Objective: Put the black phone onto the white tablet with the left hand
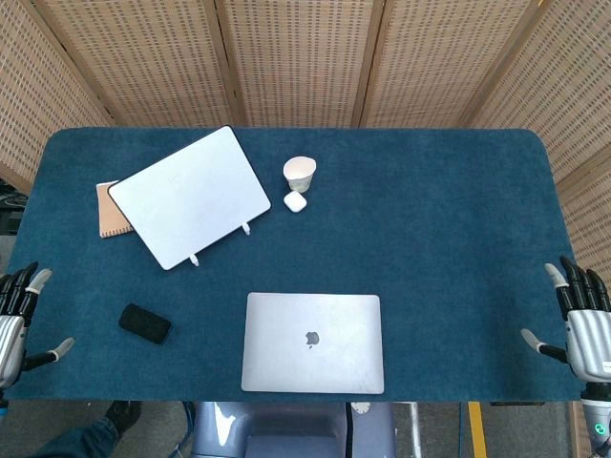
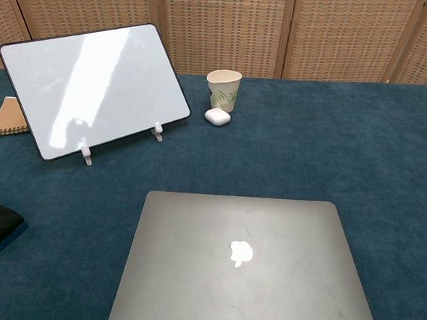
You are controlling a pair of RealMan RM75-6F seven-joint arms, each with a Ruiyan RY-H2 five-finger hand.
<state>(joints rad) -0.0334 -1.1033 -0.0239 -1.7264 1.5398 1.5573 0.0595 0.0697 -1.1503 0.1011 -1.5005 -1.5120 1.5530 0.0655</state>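
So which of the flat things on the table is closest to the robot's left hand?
The black phone. It lies just beside the left hand, while the closed laptop and the propped-up white tablet sit farther away.

Black phone (image 1: pixel 144 323), white tablet (image 1: pixel 190 196), teal table (image 1: pixel 449 219)

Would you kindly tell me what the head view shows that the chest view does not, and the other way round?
Only the head view shows the left hand and right hand, both open at the table's near corners, holding nothing. Only the chest view shows the leaf print on the paper cup. Both show the black phone, closed laptop, earbud case and notebook.
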